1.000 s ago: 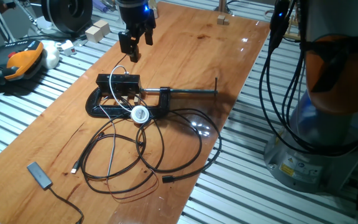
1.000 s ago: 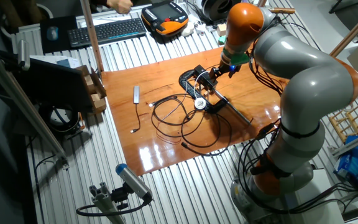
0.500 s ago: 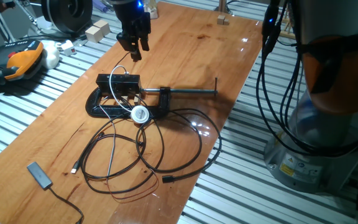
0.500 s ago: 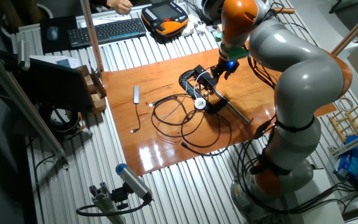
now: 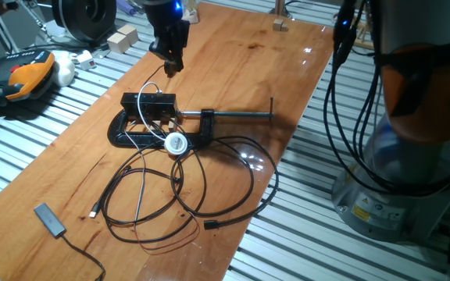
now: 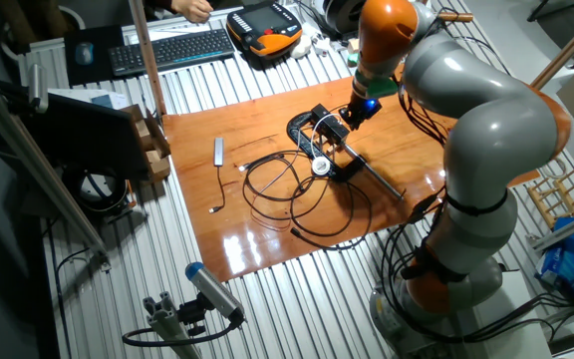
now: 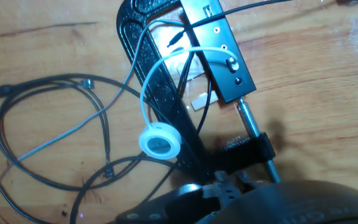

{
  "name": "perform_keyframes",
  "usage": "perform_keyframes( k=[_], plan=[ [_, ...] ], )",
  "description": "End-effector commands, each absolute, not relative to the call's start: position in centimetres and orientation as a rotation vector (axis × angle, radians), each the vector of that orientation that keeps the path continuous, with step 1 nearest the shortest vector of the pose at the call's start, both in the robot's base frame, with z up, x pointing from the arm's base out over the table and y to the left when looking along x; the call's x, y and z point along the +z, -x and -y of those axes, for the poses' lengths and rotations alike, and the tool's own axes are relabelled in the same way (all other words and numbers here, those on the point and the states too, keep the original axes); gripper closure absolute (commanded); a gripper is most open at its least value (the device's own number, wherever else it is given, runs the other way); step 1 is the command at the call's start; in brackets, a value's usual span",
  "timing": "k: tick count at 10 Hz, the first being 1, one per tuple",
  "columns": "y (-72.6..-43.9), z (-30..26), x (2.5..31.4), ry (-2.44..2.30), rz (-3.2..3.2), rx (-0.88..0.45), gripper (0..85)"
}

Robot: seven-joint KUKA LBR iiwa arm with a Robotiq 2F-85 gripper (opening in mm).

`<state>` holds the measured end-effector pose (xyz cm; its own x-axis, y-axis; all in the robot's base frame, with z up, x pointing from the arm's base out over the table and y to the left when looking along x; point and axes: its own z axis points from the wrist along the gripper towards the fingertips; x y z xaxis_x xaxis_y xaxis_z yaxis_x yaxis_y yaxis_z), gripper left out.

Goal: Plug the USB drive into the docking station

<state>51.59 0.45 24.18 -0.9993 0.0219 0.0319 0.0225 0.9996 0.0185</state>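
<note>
The fingers have nearly closed since a second ago: in one fixed view the gripper (image 5: pixel 169 65) showed two spread fingers, and now they are close together, hanging above and just beyond the docking station (image 5: pixel 148 102). The station sits pinned in the G-clamp (image 5: pixel 143 136), with the white puck (image 5: pixel 176 143) just in front of it. I cannot tell whether the fingers are closed on anything.

In the other fixed view, the gripper is apart from the docking station, above its far side, and nothing is touching. I cannot make out the USB drive on the table around the station. It may be between the fingers, but that is only a guess.

In the hand view, the station's port face is tilted across the frame, and a white cable (image 7: pixel 166 59) and a black cable (image 7: pixel 241 7) loop right over it. The risk, as I judge it, is that a descent from this skewed angle snags those cables or meets the port crooked, jamming the plug against the housing.
</note>
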Motion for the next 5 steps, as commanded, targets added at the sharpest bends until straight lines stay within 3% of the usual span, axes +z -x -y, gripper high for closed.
perform_keyframes(
  k=[1,5],
  plan=[
    [-51.59,-0.42,24.2,0.04,3.138,-0.034,85.0],
    [-51.5,-0.63,24.16,0.084,3.157,-0.042,85.0]
  ],
)
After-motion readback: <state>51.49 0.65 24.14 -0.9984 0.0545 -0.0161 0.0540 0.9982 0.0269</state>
